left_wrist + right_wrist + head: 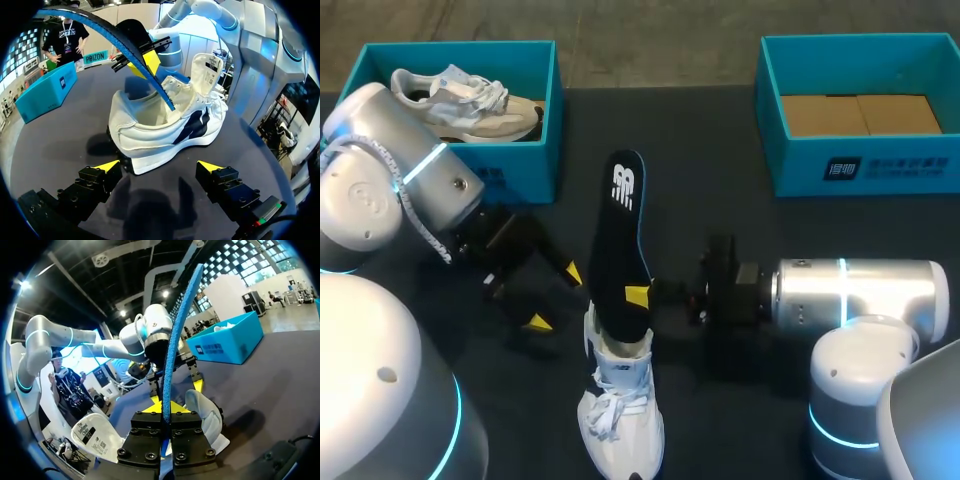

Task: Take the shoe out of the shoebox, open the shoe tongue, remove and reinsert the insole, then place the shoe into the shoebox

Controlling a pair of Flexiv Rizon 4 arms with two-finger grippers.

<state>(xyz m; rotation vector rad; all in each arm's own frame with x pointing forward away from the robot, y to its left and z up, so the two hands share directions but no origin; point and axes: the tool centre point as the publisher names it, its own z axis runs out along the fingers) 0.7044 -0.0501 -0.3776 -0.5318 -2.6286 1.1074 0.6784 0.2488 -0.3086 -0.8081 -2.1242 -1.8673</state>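
Note:
A white sneaker (620,405) stands on the dark table at the front middle, its tongue pulled open. A black insole with a blue edge (623,235) rises out of its opening, toe end still inside. My right gripper (638,296) is shut on the insole just above the shoe's collar; the right wrist view shows the insole (175,340) edge-on between the closed yellow tips of that gripper (164,407). My left gripper (554,297) stands open just left of the shoe, holding nothing. In the left wrist view the shoe (165,130) lies ahead of its spread fingers (160,167).
At the back left, a teal shoebox (525,170) holds a second pale sneaker (470,100). Another teal shoebox (860,165) at the back right shows only brown cardboard inside. Dark tabletop lies between the boxes.

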